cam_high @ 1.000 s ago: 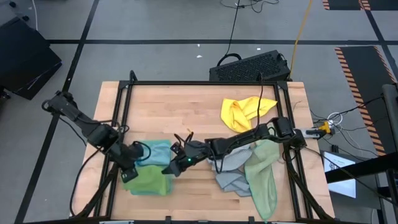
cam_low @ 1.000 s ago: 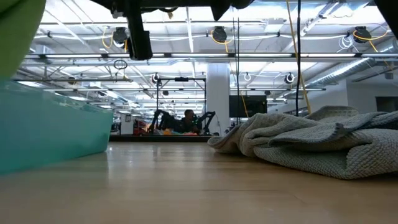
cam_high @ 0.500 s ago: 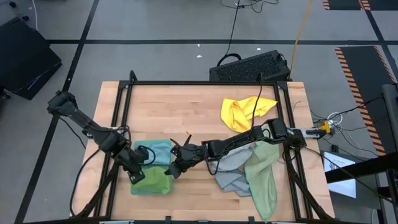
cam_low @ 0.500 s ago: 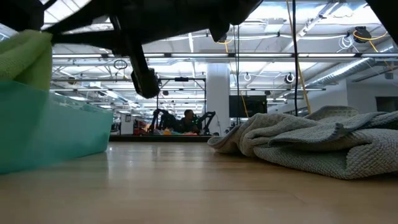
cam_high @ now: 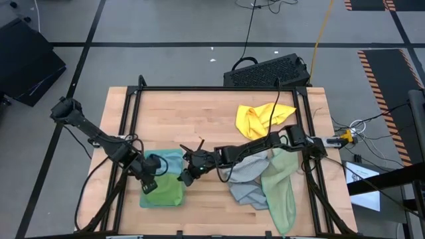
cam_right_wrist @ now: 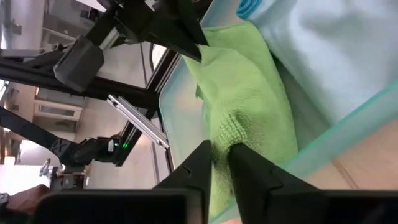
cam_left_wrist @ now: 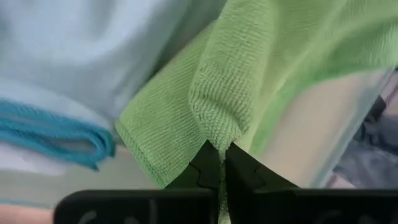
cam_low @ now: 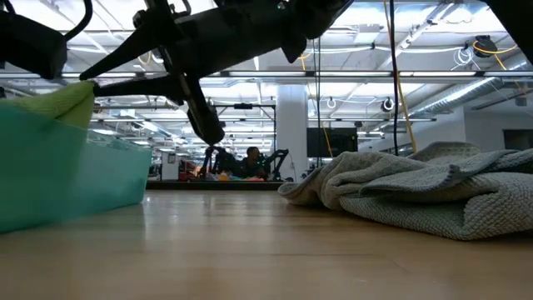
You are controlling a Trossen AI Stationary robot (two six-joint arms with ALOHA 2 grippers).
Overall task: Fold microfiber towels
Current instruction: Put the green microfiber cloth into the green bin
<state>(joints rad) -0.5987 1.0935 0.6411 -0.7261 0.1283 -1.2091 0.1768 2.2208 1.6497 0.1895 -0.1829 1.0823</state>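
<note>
You have the left gripper [cam_high: 149, 185] and right gripper [cam_high: 188, 176] each pinched shut on an edge of the bright green towel [cam_high: 163, 192], laying it into the clear teal bin [cam_high: 167, 161] at the table's [cam_high: 212, 113] front-left.

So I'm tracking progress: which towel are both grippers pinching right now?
The bright green towel, going into the bin beside the light blue one; the yellow, grey and sage towels lie untouched to the right.
</note>
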